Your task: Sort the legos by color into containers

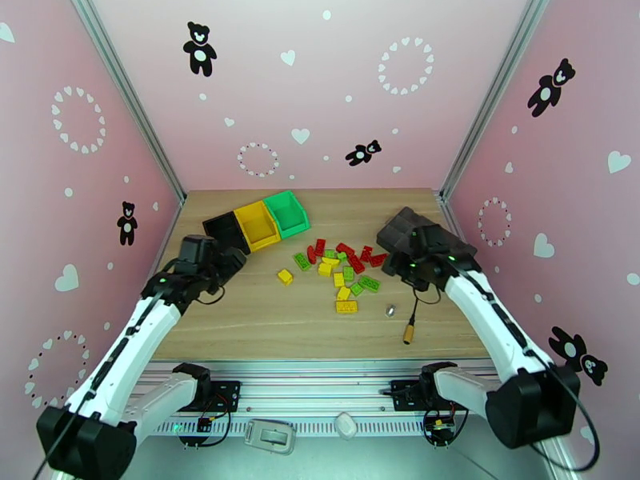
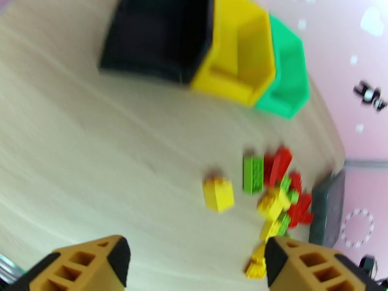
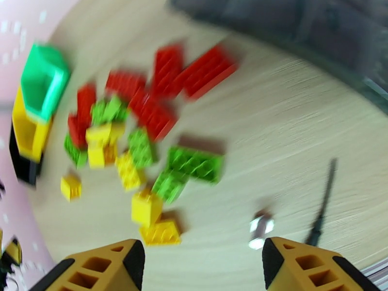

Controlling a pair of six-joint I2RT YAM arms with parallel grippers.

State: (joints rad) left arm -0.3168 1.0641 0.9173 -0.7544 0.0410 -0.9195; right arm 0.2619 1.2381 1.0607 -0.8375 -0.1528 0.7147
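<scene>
Left gripper and right gripper hang over the table, fingers apart, nothing between them.
Legos lie loose mid-table between the 2 grippers; 1 yellow brick sits apart on the left, nearer the left gripper. 3 joined containers stand just far of that gripper. Both wrist views are blurred; the small silvery thing near-right of the pile is perhaps a metal cap.

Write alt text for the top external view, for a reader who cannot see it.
Red, yellow and green legos lie scattered on a wooden table, with the left gripper and right gripper open on either side. Joined black, yellow and green bins stand behind, to the left; a dark tray sits at the right.
</scene>
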